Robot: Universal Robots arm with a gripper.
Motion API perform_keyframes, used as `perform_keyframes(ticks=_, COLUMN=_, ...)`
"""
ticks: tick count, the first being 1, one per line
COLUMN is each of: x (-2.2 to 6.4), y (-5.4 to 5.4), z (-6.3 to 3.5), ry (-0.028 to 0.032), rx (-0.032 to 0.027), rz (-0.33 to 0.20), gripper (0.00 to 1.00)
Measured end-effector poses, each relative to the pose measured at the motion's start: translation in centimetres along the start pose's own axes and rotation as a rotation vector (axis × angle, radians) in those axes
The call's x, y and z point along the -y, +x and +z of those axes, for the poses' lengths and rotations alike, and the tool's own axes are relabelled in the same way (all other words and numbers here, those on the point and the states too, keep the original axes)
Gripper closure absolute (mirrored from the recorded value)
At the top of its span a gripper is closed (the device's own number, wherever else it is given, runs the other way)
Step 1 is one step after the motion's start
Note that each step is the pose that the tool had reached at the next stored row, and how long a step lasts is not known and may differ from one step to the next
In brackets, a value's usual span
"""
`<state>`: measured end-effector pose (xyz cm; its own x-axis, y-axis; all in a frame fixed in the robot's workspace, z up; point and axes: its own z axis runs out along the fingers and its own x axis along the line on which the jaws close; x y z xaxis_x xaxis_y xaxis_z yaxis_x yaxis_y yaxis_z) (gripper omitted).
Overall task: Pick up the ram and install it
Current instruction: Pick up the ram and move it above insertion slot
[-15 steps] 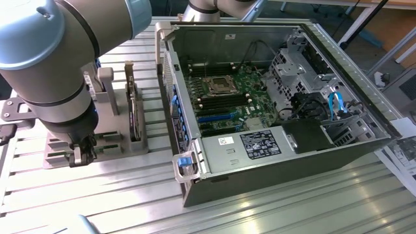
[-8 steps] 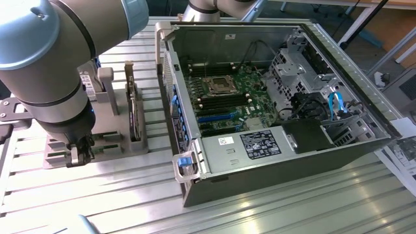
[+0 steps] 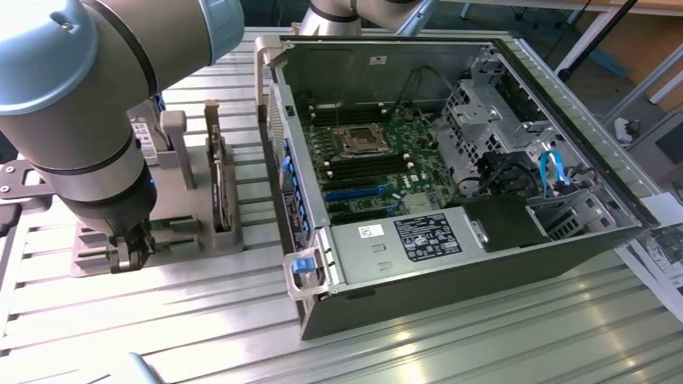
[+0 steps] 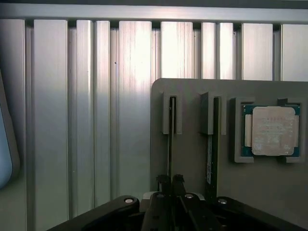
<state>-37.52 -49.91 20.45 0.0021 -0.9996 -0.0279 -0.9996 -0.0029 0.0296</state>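
Note:
The ram [image 4: 170, 139] is a slim stick seen edge-on, standing in the outer slot of the grey holder [image 4: 190, 103]. My gripper [image 4: 171, 183] is down over that slot. Its two dark fingertips [image 4: 163, 182] are still closing on either side of the stick's near end. In the exterior view the gripper [image 3: 130, 254] is low at the end of the holder [image 3: 176, 164] on that view's left, under the big grey arm. The open computer case [image 3: 353, 276] lies to the exterior view's right, with its motherboard [image 3: 369, 156] exposed.
A second card [image 4: 212, 144] stands edge-on in the neighbouring slot. Beyond it a square silver processor [image 4: 273, 131] lies in its recess. A tall green card [image 3: 219, 184] stands upright in the holder. Everything rests on a ribbed aluminium table [image 4: 96, 120]. Drive cages and cables fill the case's far side.

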Motion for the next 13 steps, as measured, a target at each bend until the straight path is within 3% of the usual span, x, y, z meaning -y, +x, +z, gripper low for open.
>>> perform_keyframes(ticks=13, x=0.00, y=-0.01, z=-0.01, ry=0.0001, rx=-0.0014, rz=0.000, gripper=0.87)
